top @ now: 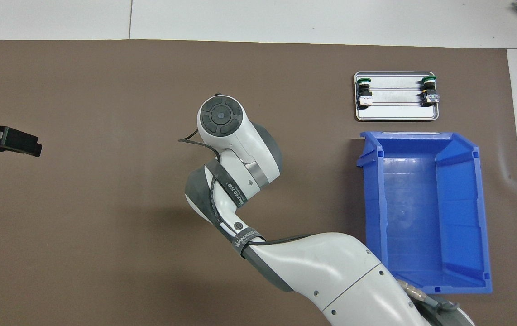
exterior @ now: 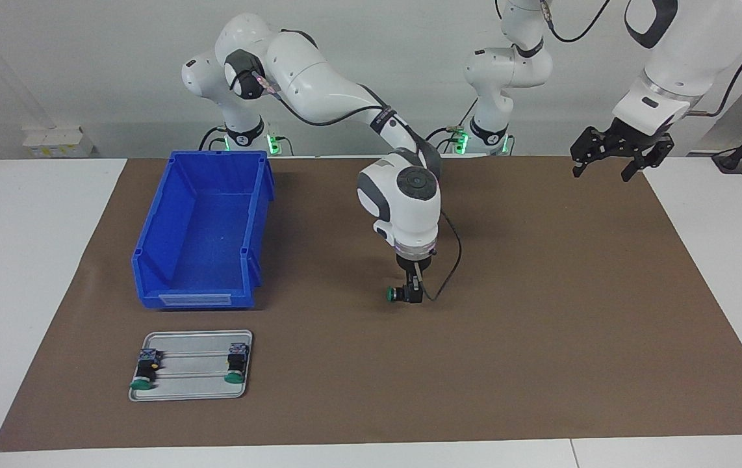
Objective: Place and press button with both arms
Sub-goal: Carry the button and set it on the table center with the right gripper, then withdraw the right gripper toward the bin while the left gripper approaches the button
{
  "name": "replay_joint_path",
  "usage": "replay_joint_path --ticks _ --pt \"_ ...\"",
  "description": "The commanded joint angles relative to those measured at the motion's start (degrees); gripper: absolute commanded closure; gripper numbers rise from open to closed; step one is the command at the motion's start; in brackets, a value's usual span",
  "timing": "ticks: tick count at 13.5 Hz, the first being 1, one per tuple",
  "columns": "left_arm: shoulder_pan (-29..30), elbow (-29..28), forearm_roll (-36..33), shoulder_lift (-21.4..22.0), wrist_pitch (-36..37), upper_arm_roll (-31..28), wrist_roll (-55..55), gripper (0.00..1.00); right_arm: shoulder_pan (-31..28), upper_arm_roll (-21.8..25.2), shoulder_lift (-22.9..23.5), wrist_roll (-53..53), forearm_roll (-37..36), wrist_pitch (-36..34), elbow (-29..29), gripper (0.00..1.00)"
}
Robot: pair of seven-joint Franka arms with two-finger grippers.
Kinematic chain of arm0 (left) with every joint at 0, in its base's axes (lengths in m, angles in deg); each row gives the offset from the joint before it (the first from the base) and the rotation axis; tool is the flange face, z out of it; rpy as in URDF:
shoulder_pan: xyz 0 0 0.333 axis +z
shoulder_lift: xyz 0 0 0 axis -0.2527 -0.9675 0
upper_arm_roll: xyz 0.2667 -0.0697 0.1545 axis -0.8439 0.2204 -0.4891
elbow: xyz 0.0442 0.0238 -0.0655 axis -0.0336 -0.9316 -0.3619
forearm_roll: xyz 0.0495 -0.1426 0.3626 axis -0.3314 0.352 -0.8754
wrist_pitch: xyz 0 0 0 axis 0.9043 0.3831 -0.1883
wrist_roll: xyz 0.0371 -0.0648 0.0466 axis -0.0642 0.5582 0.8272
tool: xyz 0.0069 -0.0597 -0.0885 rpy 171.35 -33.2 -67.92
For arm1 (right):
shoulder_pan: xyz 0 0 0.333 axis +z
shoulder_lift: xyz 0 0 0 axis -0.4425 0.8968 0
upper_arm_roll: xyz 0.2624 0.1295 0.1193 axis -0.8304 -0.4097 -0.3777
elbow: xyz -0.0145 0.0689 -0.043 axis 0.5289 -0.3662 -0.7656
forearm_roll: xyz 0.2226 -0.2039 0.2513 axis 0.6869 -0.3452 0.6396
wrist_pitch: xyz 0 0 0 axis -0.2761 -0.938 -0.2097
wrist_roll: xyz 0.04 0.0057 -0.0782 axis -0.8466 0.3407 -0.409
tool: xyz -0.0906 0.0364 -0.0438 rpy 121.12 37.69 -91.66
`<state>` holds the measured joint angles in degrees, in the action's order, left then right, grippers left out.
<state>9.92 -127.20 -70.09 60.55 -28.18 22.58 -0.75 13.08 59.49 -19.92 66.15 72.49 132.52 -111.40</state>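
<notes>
A button (exterior: pixel 396 294) with a green cap lies on its side on the brown mat (exterior: pixel 540 325) near the table's middle, its cap toward the right arm's end. My right gripper (exterior: pixel 412 294) points straight down at the button's black body, low at the mat. In the overhead view the right arm's wrist (top: pixel 220 117) hides both the gripper and the button. My left gripper (exterior: pixel 605 170) hangs open and empty high over the left arm's end of the mat; it also shows at the edge of the overhead view as the left gripper (top: pixel 18 142).
A silver tray (exterior: pixel 192 341) (top: pixel 396 111) holds two more buttons (exterior: pixel 143 374) (exterior: pixel 236 365), lying with green caps pointing away from the robots. A blue bin (exterior: pixel 195 299) (top: pixel 374 203) stands empty beside the tray, nearer to the robots, at the right arm's end.
</notes>
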Motion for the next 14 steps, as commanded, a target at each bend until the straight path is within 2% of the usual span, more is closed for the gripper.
replay_joint_path --ticks 1,3,5,8,10,11,14 --pt "0.6 -1.8 0.1 1.6 -0.4 0.6 -0.2 0.0 -1.5 0.2 -1.3 -1.6 -0.8 -4.2 0.5 0.09" --pt "0.1 -1.7 0.0 1.6 -0.1 0.8 -2.2 0.0 -3.9 -0.4 -3.8 -5.1 -0.7 -8.3 1.3 0.11" --pt "-0.5 -1.7 0.0 1.6 -0.9 1.2 -5.0 0.0 -7.9 -0.7 -10.7 -11.9 0.9 -12.3 1.2 0.14" --pt "-2.0 -1.8 0.0 1.5 -3.5 1.7 -13.5 0.0 -14.8 -3.0 -18.1 -22.4 3.1 -21.5 1.3 0.15" --pt "-2.5 -2.7 0.1 1.6 -4.7 1.8 -21.0 0.0 -17.4 -2.6 -22.4 -30.7 3.6 -25.2 1.2 0.15" --pt "-3.0 -3.1 0.2 1.7 -5.8 1.8 -24.8 0.0 -20.5 -3.0 -25.0 -35.4 3.7 -26.8 0.8 0.15" --pt "-4.3 -4.8 2.2 2.0 -7.5 2.0 -38.0 0.0 -26.3 -3.2 -30.2 -54.4 5.2 -33.4 0.7 0.15"
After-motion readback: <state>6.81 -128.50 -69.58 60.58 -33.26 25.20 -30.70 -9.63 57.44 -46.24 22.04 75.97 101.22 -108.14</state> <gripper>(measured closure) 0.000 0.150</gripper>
